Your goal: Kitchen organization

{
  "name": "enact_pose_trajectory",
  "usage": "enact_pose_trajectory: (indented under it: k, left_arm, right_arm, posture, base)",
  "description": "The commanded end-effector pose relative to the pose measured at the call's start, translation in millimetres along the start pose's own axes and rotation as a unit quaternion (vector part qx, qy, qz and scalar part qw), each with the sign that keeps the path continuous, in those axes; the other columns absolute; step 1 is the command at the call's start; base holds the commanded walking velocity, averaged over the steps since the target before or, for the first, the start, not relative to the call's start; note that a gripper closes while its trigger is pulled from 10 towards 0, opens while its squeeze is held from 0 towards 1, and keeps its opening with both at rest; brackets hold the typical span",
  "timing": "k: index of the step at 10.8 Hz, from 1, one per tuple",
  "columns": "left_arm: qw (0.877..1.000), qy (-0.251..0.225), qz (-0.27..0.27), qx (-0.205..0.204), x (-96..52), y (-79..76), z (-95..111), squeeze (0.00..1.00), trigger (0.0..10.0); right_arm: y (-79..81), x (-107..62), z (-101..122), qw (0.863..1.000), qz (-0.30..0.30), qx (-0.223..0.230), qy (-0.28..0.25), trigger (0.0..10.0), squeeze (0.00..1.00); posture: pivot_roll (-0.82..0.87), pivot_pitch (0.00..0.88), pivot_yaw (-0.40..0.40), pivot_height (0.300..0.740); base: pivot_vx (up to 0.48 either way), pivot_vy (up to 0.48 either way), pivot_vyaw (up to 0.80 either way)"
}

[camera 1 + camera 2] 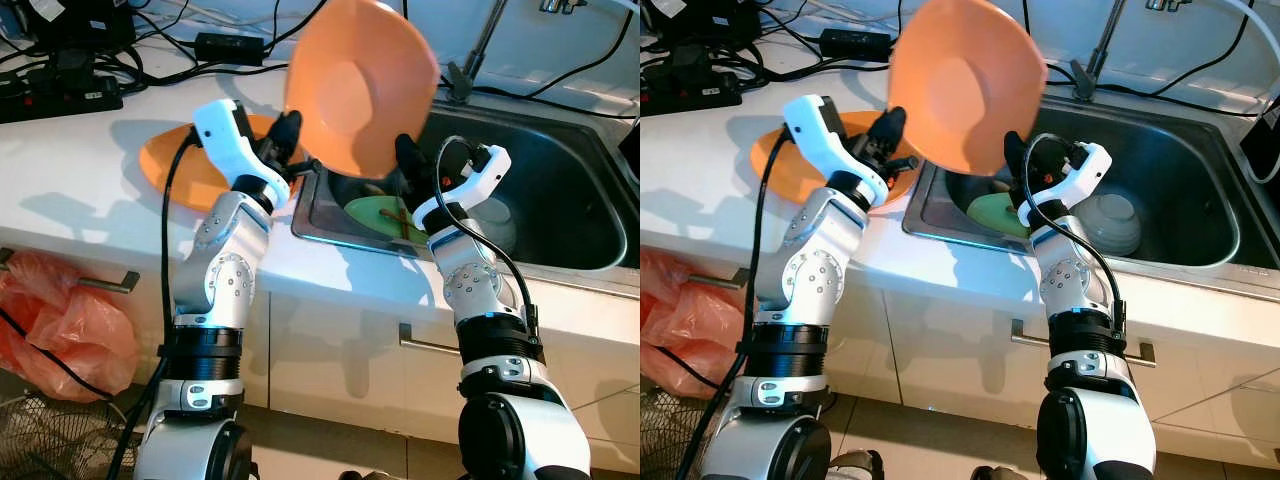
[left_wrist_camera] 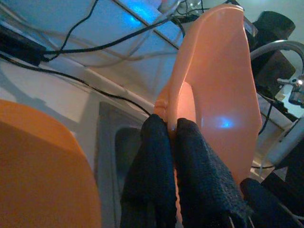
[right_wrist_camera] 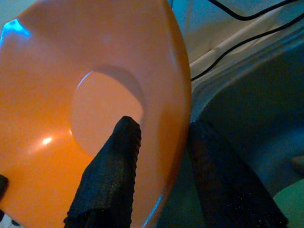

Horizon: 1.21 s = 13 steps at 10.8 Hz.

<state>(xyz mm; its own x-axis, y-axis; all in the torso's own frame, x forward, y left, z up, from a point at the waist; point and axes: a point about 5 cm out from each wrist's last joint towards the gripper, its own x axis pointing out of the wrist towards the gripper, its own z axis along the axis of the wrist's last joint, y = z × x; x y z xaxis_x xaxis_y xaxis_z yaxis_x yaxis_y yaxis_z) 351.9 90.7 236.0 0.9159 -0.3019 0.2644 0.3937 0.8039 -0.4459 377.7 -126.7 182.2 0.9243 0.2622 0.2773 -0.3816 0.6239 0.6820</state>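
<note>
Care suits this lift: both jaws grip opposite rim edges of the round orange plastic bowl [image 1: 360,85], tilted above the steel sink [image 1: 560,215] edge. Left gripper should bring the bowl toward the right gripper, which should stay in place.

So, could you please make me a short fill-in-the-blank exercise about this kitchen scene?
1. Both grippers hold up an orange ____ by its rim.
2. The left gripper and right gripper hold it above the ____.
3. In the sink lies a ____ plate.
4. On the counter beside the sink lies an ____ plate.

Missing words: bowl; sink; green; orange
</note>
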Motion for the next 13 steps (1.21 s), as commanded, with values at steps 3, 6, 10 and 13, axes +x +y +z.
enact_pose_trajectory:
  k: [3,6,10,13]
  left_arm:
    - [0.999,-0.007,-0.042,-0.003,-0.7,-15.2,4,0.00,10.0]
    - [0.997,0.013,-0.072,-0.003,-2.9,-21.8,-1,0.00,10.0]
    - [0.998,0.019,-0.067,0.002,-4.5,-18.2,-2,0.00,10.0]
    - [0.997,0.044,-0.060,0.028,-5.7,-15.6,-11,0.00,10.0]
  right_arm:
    - [0.4,-1.4,4,1.000,0.005,-0.001,-0.004,10.0,0.00]
    - [0.3,-1.6,2,1.000,0.004,0.001,-0.002,10.0,0.00]
    - [-1.9,-2.0,2,1.000,-0.006,0.005,-0.004,0.0,0.00]
    - [-2.7,-3.1,2,1.000,-0.007,0.010,-0.005,0.0,0.00]
  posture:
    - [0.11,0.075,-0.074,0.740]
    - [0.11,0.079,-0.078,0.740]
    - [0.12,0.083,-0.080,0.740]
    - [0.11,0.085,-0.078,0.740]
  base:
    - [0.000,0.000,0.00]
    - [0.000,0.000,0.00]
    - [0.000,0.000,0.00]
    - [0.000,0.000,0.00]
